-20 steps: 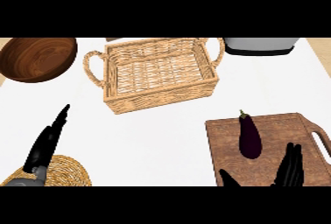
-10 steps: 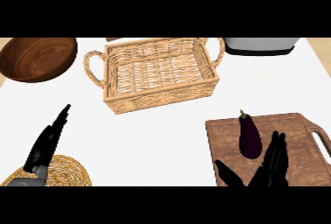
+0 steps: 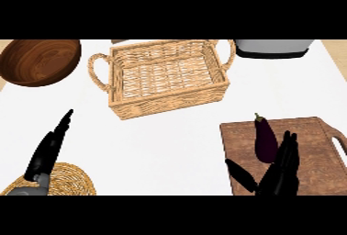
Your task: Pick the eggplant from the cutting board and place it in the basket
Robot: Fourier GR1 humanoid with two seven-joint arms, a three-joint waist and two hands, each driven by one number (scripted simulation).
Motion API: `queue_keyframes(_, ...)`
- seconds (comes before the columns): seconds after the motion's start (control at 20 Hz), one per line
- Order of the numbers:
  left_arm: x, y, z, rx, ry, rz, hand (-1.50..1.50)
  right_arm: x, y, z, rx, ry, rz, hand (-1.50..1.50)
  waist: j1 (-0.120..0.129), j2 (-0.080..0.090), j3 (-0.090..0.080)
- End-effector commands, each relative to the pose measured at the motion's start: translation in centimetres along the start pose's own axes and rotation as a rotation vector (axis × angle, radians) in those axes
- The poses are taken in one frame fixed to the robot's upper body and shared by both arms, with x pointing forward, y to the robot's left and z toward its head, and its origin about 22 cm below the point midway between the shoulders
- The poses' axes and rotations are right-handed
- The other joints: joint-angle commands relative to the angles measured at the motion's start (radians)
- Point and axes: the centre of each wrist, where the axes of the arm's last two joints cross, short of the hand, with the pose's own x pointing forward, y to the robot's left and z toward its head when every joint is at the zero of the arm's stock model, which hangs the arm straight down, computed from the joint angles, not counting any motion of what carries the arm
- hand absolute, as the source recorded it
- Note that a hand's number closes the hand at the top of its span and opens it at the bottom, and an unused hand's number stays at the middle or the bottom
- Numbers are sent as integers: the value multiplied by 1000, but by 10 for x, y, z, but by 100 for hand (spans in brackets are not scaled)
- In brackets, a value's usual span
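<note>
Nearest, at the lower right: right hand over the cutting board, fingers straight and released, tips just beside the eggplant (contact impossible to tell), thumb splayed off the board's left edge. At the lower left: left hand, open and resting with fingers pointing up, above a round woven mat; eggplant lying lengthwise on the board's left half, stem end away from the robot, ungrasped. Farther back: wicker basket mid-counter with a handle at each side, wooden bowl at far left, grey appliance at far right.
</note>
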Motion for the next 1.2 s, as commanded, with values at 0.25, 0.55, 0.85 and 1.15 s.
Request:
queue_keyframes(0.25,8,-3,5,7,-10,8,0,-10,21,-24,-1,61,7,-150,1,1,-1)
queue_keyframes(0.55,3,0,-4,-1,-14,13,0,-28,19,-34,-4,37,-20,-150,0,1,-1)
queue_keyframes(0.85,12,-4,-10,-2,8,-2,0,-47,29,-49,47,65,-9,-150,0,2,0)
queue_keyframes(1.15,9,2,-2,10,-30,-24,0,-9,54,-39,182,6,-52,150,4,3,0)
